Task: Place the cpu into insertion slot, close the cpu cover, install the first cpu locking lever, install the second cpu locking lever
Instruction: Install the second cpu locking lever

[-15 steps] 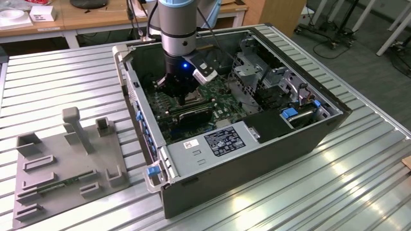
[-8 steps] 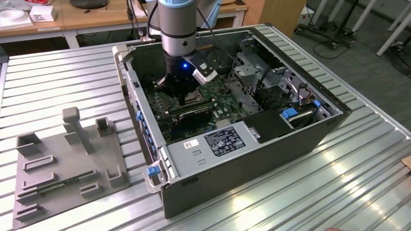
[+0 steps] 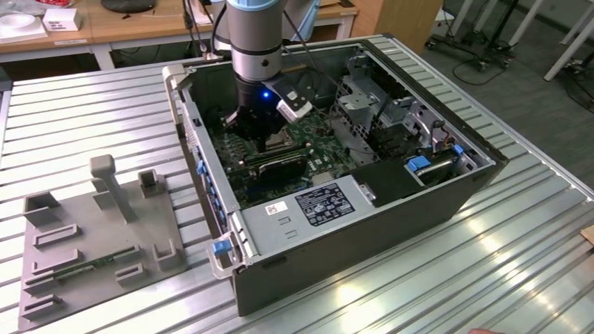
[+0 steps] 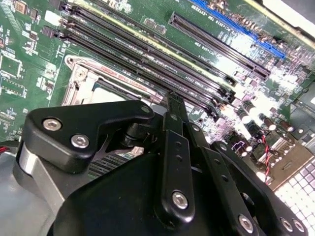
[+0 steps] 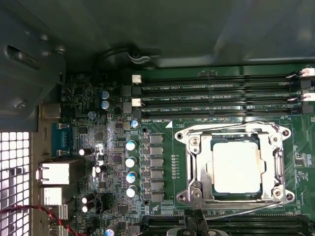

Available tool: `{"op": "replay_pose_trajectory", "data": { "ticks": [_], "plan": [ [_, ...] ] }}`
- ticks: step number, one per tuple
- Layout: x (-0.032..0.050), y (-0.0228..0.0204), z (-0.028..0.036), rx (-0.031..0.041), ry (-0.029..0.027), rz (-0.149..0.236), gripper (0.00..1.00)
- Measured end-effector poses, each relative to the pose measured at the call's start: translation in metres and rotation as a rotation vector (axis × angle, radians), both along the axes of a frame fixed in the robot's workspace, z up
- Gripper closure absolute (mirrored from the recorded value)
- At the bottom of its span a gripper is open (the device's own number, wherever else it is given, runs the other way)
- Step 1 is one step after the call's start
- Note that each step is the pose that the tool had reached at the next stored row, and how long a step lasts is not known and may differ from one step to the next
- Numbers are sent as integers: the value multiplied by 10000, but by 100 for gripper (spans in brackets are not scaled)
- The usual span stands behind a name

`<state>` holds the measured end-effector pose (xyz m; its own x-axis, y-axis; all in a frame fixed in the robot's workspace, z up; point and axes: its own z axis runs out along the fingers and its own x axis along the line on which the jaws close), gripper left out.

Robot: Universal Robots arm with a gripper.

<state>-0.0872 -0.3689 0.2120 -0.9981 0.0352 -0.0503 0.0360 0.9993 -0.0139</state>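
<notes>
Cpu (image 5: 236, 168) sits seated in the slot (image 5: 215, 191), pale face up, with the cover (image 5: 197, 169) lying flat around it, as the first wrist view shows. Levers look like thin wire bars along the socket edges; one lever (image 5: 231, 126) runs along the side nearest the memory slots (image 5: 216, 93), and whether it is hooked cannot be told. Tool (image 4: 172, 105) hangs low inside the case (image 3: 371, 229), just beside the socket, its black fingers (image 4: 175, 162) seeming pressed together with nothing between them.

Judging by this, the work stands at the levers. Doing it well likely means pushing each bar down and sideways under its catch with the fingertip, keeping pressure off the chip face and the cover flat.

Memory slots run close along one side of the socket and capacitors (image 5: 131, 161) stand near another, so room is tight. Red wire (image 5: 49, 216) lies well apart. A grey fixture (image 3: 102, 236) rests on the tabletop (image 3: 519, 264) at the exterior view's left
</notes>
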Motion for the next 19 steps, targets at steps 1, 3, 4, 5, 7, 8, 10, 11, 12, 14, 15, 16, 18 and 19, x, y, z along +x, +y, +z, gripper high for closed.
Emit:
{"op": "replay_pose_trajectory", "data": {
  "ticks": [1,3,4,5,7,8,10,11,12,14,15,16,18,19],
  "plan": [
    [-2,2,-1,2,0,0,89],
    [-2,4,-10,1,2,0,89],
    [-2,4,-21,1,2,-5,89],
    [-3,4,-36,1,2,-10,89],
    [-3,4,-55,1,2,-12,89],
    [-3,5,-60,3,1,-13,89],
    [-3,6,-66,3,2,-13,89],
    [-3,8,-69,5,2,-13,89],
    [-3,10,-72,6,2,-14,89],
    [-3,21,-79,8,1,-14,89],
    [-3,26,-82,9,1,-14,89],
    [-4,31,-85,10,0,-14,89],
    [-4,37,-87,9,1,-14,89],
    [-4,39,-88,9,2,-12,89]
  ]
}}
